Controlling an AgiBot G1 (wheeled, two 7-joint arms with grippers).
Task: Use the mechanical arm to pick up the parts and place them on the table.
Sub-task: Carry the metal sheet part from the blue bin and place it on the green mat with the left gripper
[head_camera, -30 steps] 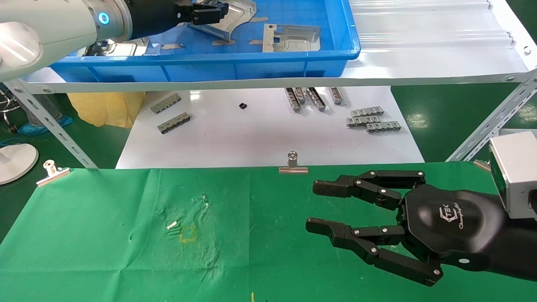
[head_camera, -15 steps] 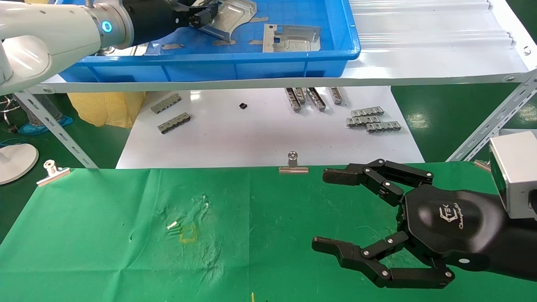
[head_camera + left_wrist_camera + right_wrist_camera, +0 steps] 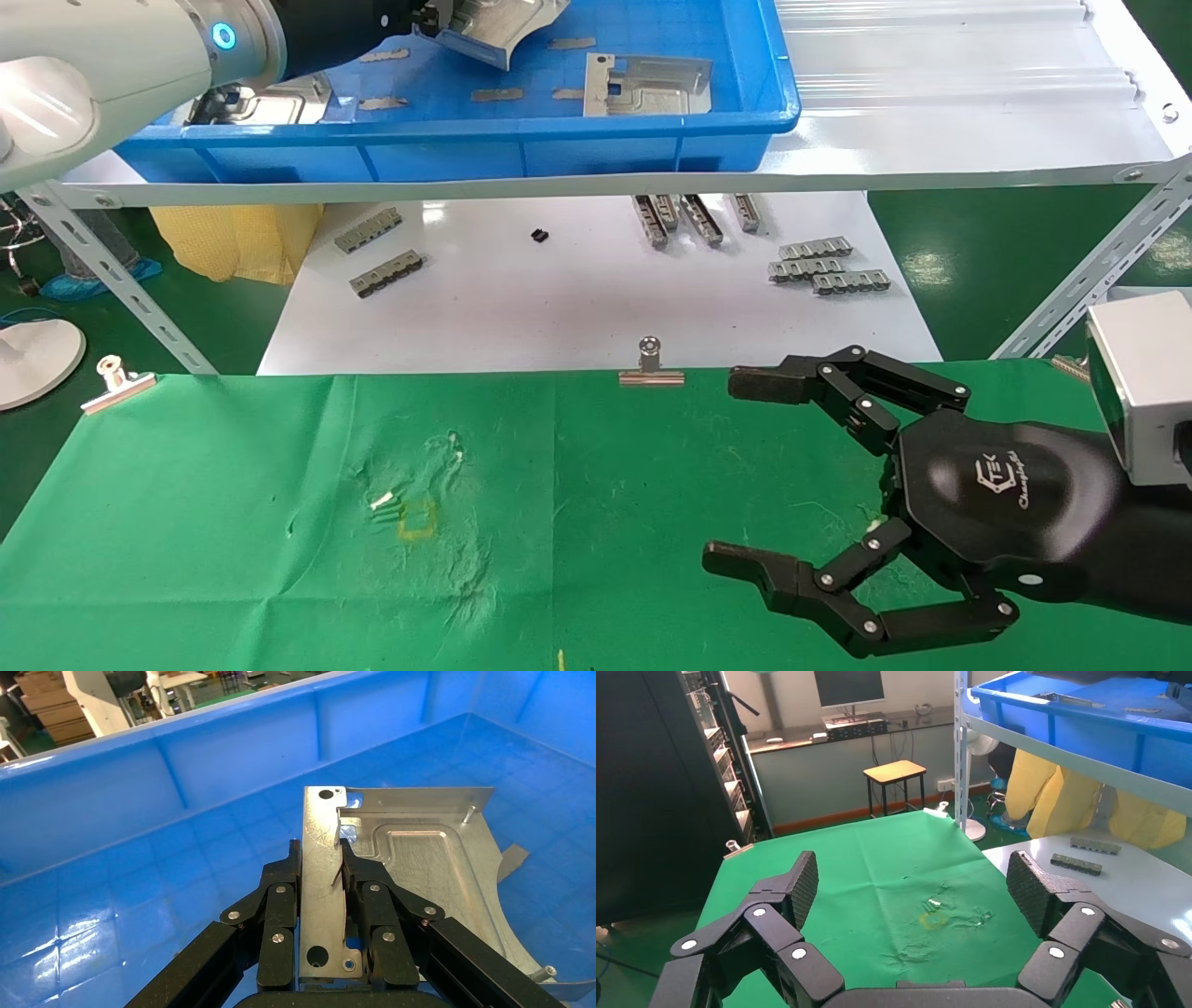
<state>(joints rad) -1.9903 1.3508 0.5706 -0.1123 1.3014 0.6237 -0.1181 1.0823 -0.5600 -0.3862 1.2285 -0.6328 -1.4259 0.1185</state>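
Observation:
My left gripper (image 3: 436,17) is inside the blue bin (image 3: 559,126) on the shelf, shut on the edge flange of a silver stamped plate (image 3: 507,26). In the left wrist view the fingers (image 3: 322,855) pinch that plate (image 3: 422,860) from both sides and hold it tilted above the bin floor. A second plate (image 3: 647,82) lies flat in the bin, and a third (image 3: 256,102) lies at the bin's left end. My right gripper (image 3: 736,471) hovers open and empty over the right part of the green cloth table (image 3: 233,559); it also shows in the right wrist view (image 3: 914,881).
A yellow square mark (image 3: 417,519) sits on the wrinkled cloth left of centre. Binder clips (image 3: 650,365) hold the cloth's far edge. Beyond it a white board (image 3: 577,308) carries small grey slotted strips (image 3: 827,268). The pale metal shelf (image 3: 931,102) overhangs that board.
My left gripper has closed on the plate. My right gripper's fingers have spread much wider.

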